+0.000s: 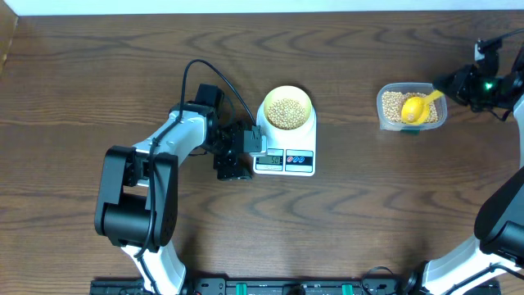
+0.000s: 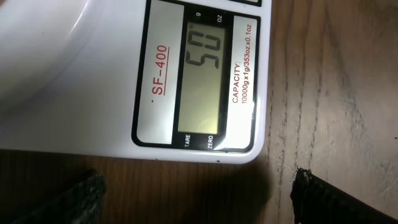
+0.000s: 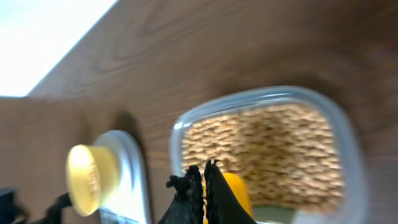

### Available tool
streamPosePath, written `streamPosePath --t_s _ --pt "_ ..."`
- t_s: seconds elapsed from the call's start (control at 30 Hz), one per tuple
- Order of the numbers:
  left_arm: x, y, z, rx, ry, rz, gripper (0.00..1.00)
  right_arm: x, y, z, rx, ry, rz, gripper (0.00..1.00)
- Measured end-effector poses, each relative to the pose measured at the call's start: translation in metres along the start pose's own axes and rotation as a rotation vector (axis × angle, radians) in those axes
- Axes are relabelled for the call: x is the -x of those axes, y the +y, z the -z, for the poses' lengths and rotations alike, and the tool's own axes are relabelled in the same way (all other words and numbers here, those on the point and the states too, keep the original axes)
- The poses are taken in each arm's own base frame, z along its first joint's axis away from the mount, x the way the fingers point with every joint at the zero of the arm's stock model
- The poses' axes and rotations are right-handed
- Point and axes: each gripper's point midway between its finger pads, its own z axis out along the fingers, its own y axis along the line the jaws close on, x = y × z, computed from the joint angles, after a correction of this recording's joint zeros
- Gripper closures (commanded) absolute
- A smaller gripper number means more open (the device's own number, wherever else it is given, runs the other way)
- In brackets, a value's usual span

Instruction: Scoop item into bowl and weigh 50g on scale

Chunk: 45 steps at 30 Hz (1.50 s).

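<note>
While the left gripper [image 1: 237, 154] waits, fingers spread and empty, beside the scale [image 1: 282, 170] at centre, apparently so its camera can read the display [image 2: 205, 81] showing 50, the bowl [image 1: 287, 88] of beans [image 1: 286, 112] rests on the scale and the right gripper [image 1: 458, 84] pinches the yellow scoop [image 1: 415, 109] over the upper-right tub [image 1: 383, 115].

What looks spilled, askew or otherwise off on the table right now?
Nothing stands out. The bowl sits on the scale, whose display reads 50. The yellow scoop is over the tub, and no beans lie loose outside either container.
</note>
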Motion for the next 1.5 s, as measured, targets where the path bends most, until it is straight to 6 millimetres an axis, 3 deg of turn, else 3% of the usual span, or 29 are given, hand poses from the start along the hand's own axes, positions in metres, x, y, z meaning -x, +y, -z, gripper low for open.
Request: streamPosePath --t_s 0.2,0.33,0.47,0.5,0.57,0.83,0.87,1.1,1.37,1.5 --pt "0.000 0.000 0.000 0.000 0.000 0.000 0.02 -0.001 -0.005 -0.004 -0.060 0.003 0.027 0.98" --pt "0.000 0.000 0.000 0.000 0.000 0.000 0.02 -0.005 -0.003 -0.012 -0.114 0.019 0.062 0.89" --pt "0.000 0.000 0.000 0.000 0.000 0.000 0.02 -0.008 -0.001 -0.018 -0.158 0.033 0.093 0.55" --pt "0.000 0.000 0.000 0.000 0.000 0.000 0.03 -0.008 -0.001 -0.019 -0.164 0.033 0.099 0.42" --pt "0.000 0.000 0.000 0.000 0.000 0.000 0.02 -0.008 -0.002 -0.020 -0.183 0.034 0.110 0.28" --pt "0.000 0.000 0.000 0.000 0.000 0.000 0.02 -0.005 -0.020 -0.016 -0.298 0.029 0.160 0.07" --pt "0.000 0.000 0.000 0.000 0.000 0.000 0.02 -0.005 -0.023 -0.015 -0.320 0.028 0.163 0.01" --pt "0.000 0.000 0.000 0.000 0.000 0.000 0.02 0.002 -0.053 -0.002 -0.512 0.009 0.172 0.01" --pt "0.000 0.000 0.000 0.000 0.000 0.000 0.02 0.007 -0.060 0.003 -0.568 -0.012 0.179 0.01" --pt "0.000 0.000 0.000 0.000 0.000 0.000 0.03 0.031 -0.068 0.009 -0.639 -0.104 0.223 0.01"
